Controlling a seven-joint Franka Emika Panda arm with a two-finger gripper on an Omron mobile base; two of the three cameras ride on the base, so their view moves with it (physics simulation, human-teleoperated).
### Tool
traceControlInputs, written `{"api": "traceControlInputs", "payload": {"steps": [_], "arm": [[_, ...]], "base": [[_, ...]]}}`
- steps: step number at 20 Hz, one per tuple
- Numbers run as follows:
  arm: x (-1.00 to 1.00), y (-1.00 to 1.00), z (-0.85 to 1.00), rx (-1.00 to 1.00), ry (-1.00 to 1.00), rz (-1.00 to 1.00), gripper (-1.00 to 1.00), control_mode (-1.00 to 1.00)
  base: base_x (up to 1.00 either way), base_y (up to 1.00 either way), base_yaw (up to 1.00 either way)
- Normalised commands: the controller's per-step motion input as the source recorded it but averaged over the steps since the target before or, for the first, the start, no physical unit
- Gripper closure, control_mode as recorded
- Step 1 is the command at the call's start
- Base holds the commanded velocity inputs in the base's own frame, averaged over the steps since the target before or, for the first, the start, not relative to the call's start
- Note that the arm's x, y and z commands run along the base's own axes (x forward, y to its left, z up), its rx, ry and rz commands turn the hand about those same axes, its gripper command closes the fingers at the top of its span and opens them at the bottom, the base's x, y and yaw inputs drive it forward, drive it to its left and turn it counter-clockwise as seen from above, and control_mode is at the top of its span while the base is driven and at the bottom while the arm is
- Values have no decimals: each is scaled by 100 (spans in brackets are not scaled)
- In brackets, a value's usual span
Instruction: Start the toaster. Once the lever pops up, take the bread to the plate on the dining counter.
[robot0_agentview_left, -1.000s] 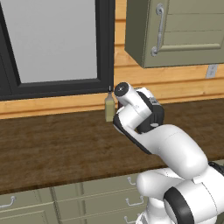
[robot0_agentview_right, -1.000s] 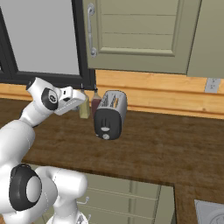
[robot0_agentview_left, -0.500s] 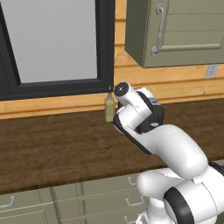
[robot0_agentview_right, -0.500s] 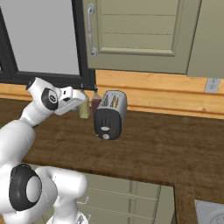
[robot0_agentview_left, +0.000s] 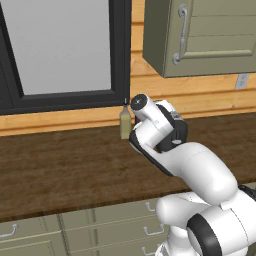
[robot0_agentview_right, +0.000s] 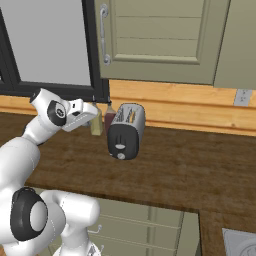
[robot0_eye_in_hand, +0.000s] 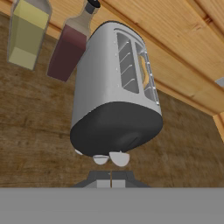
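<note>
Left base view: nothing has shifted since earlier; an olive bottle (robot0_agentview_left: 125, 124) stands by the arm.

Right base view: the toaster (robot0_agentview_right: 126, 131) sits unmoved on the wood counter (robot0_agentview_right: 190, 170).

Hand view: the gripper (robot0_eye_in_hand: 111, 174) (jaws together) faces the toaster; bread (robot0_eye_in_hand: 143, 69) shows in a slot, with a dark red bottle (robot0_eye_in_hand: 70, 46) beside.

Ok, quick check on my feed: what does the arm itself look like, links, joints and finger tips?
The arm is built of glossy white rounded shells with black bands and dark caps at the joints; a round dark grey disc with a pale ring sits on one joint. The gripper ends in two small dark grey finger tips with pale pads. No loose cables or lettering can be made out.
</note>
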Motion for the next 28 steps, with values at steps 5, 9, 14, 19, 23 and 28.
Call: {"api": "traceControlInputs", "payload": {"steps": [5, 9, 14, 19, 23, 28], "arm": [[0, 0, 0, 0, 0, 0, 100, -100], [0, 0, 0, 0, 0, 0, 100, -100], [0, 0, 0, 0, 0, 0, 100, -100], [0, 0, 0, 0, 0, 0, 100, -100], [0, 0, 0, 0, 0, 0, 100, -100], [0, 0, 0, 0, 0, 0, 100, -100]], "base": [[0, 0, 0], [0, 0, 0], [0, 0, 0], [0, 0, 0], [0, 0, 0], [0, 0, 0]]}}
